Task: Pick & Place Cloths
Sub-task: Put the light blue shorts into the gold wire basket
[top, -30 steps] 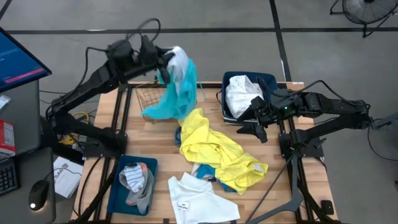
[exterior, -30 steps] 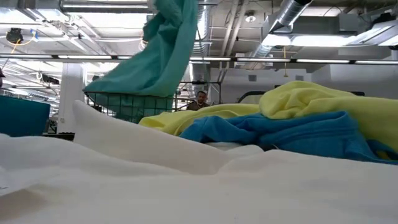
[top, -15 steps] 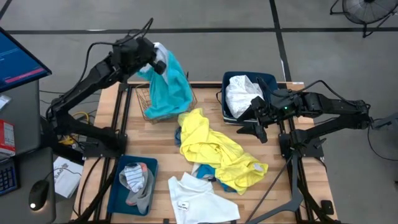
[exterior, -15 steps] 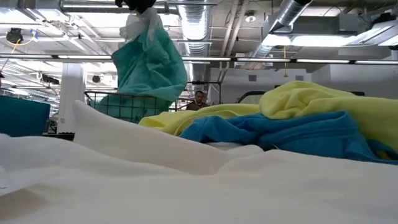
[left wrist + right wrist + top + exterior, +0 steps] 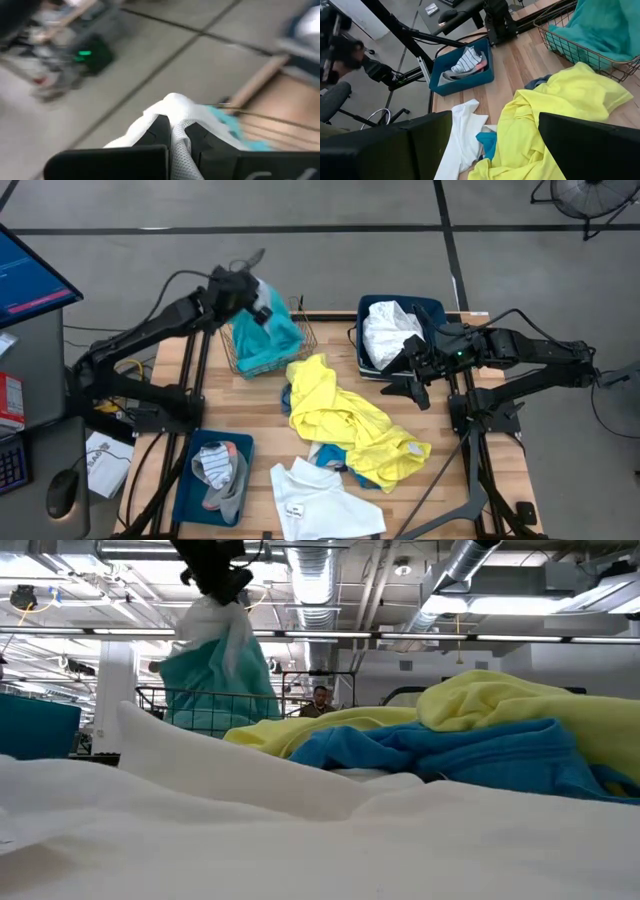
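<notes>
Teal, soft and crumpled, the teal cloth (image 5: 264,337) hangs lengthwise straight down from the left hand (image 5: 257,292), whose fingers are clamped on its white mesh top, its lower folds in the wire basket (image 5: 300,340) at the table's far left. A limp yellow cloth (image 5: 345,420) sprawls across the wooden table (image 5: 400,395). The right hand (image 5: 402,383) waits with fingers spread beside the far right bin (image 5: 437,307). Grey concrete floor surrounds the table.
</notes>
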You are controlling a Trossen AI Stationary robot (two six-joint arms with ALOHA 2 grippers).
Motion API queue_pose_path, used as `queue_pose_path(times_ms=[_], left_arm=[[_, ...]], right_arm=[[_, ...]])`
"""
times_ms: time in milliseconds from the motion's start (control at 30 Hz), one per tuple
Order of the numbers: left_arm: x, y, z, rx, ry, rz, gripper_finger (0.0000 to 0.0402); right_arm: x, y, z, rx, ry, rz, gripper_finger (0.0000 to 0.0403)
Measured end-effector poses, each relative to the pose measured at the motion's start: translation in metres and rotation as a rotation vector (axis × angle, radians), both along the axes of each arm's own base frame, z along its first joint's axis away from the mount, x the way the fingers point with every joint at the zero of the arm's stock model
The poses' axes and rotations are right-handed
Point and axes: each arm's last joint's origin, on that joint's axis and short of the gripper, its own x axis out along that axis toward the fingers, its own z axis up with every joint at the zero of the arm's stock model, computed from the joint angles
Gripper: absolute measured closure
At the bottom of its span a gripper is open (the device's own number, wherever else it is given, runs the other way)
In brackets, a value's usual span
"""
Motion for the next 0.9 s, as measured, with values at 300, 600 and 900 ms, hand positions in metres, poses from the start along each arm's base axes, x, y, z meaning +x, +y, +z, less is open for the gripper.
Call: queue_pose_path(times_ms=[300,600,900], left_arm=[[0.026,-0.044,-0.015,-0.217,-0.214,-0.192,0.0401],[0.019,-0.026,-0.016,-0.413,-0.506,-0.006,0.0401],[0.001,0.001,-0.075,-0.57,-0.681,0.272,0.0401]], right_arm=[[0.0,0.0,0.0,0.0,0.0,0.0,0.0112],[0.0,0.0,0.0,0.0,0.0,-0.001,0.0112],[0.0,0.0,0.0,0.0,0.0,0.0,0.0112]])
